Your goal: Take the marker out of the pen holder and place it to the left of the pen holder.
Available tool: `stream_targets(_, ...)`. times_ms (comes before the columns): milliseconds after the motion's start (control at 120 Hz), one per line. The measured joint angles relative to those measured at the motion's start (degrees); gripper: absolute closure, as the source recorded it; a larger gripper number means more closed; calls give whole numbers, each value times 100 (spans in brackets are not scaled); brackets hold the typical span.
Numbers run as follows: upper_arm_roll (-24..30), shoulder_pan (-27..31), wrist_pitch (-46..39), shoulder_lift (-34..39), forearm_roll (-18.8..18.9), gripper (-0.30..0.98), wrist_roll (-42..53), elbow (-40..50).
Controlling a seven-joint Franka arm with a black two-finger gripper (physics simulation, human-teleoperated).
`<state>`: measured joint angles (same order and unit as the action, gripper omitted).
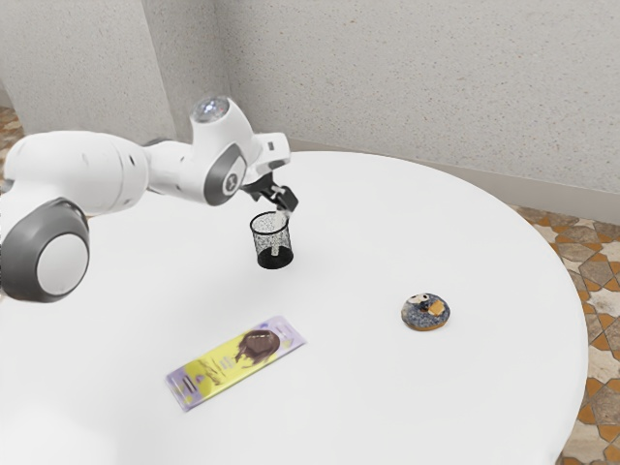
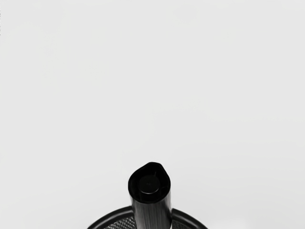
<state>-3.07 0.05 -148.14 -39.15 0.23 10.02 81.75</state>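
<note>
My gripper [image 1: 284, 201] is just above the rim of the black mesh pen holder [image 1: 273, 257], tilted down toward it; its state is hard to make out. Through the mesh, the pale lower part of the marker [image 1: 275, 250] shows inside the holder. Seen from the hand, the marker's black end [image 2: 149, 185] sticks up past the holder's dark rim [image 2: 105, 220], close under the hand. Whether the gripper touches the marker cannot be told.
A yellow and purple chocolate packet [image 1: 235, 360] lies on the white round table [image 1: 368, 407], nearer the camera than the holder. A dark, round, decorated item [image 1: 425, 312] rests toward the exterior view's right.
</note>
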Motion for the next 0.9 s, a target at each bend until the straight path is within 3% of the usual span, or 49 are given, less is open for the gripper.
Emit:
stream_targets(367,3,-2,-320,-318,-55,0,-293,-280)
stream_targets(642,0,-13,-373,-283,-285,55,-431,-201)
stream_targets(900,-3,-13,-393,-257,-292,73,-559,-184)
